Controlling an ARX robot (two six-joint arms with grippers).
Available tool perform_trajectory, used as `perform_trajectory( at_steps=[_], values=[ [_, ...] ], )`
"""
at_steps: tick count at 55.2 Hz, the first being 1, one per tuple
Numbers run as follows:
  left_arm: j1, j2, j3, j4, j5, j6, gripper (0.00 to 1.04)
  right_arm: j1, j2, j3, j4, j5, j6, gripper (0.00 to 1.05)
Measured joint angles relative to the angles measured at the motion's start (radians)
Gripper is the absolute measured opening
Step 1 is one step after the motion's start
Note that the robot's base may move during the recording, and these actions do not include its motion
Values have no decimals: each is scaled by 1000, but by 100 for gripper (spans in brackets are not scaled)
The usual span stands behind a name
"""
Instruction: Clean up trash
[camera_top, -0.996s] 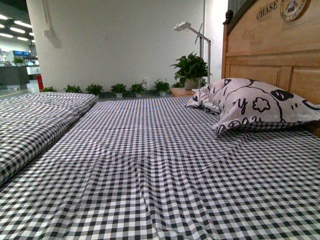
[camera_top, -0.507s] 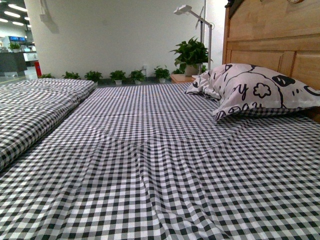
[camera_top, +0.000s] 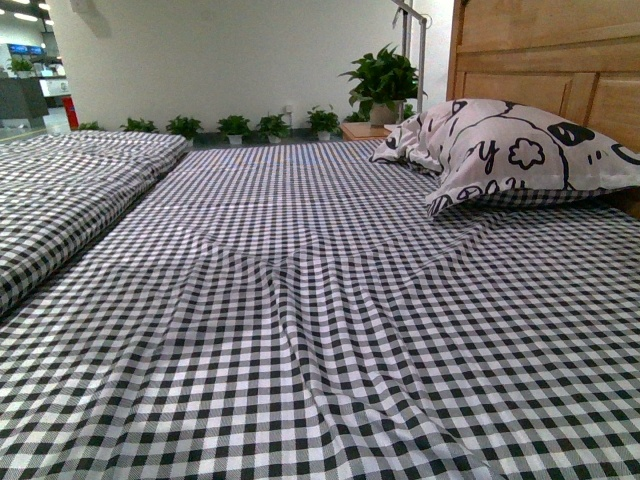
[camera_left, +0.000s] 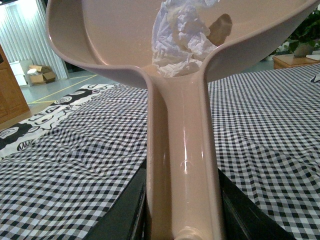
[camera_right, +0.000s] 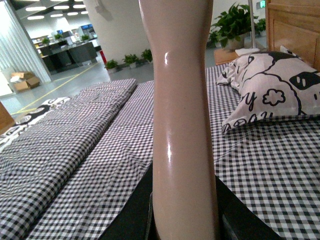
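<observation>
While I'm watching the front view, neither arm shows up; all I get is the checked bedspread (camera_top: 300, 300) running away from me, the cartoon-print pillow (camera_top: 510, 150) lying against the wooden headboard (camera_top: 560, 50) on the right, a folded checked quilt (camera_top: 70, 190) along the left side, and a row of potted plants (camera_top: 240, 125) by the far white wall; no trash anywhere on the sheet from here.

Over on the left wrist view, the pink dustpan (camera_left: 182, 150) fills most of the picture; its handle runs up from between the dark jaws of the left gripper (camera_left: 182, 220), which are pinched onto it on both sides; the trash (camera_left: 177, 37), a crumpled white wad, sits inside the pan right where the scoop meets the handle; checked bedding lies underneath.

Right wrist view is similar; a pink handle (camera_right: 182, 125) stands straight up out of the right gripper (camera_right: 182, 220), dark jaws clamped against it on either side; I can't see what's at its top end since it runs out of the picture; behind it there's the pillow, the quilt and the bedspread.
</observation>
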Motion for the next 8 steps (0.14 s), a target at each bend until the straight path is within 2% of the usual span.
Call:
perform_trajectory(
  at_steps=[8],
  values=[
    [0, 0, 0, 0, 0, 0, 27, 0, 0, 0, 0, 0, 0, 19]
  ],
)
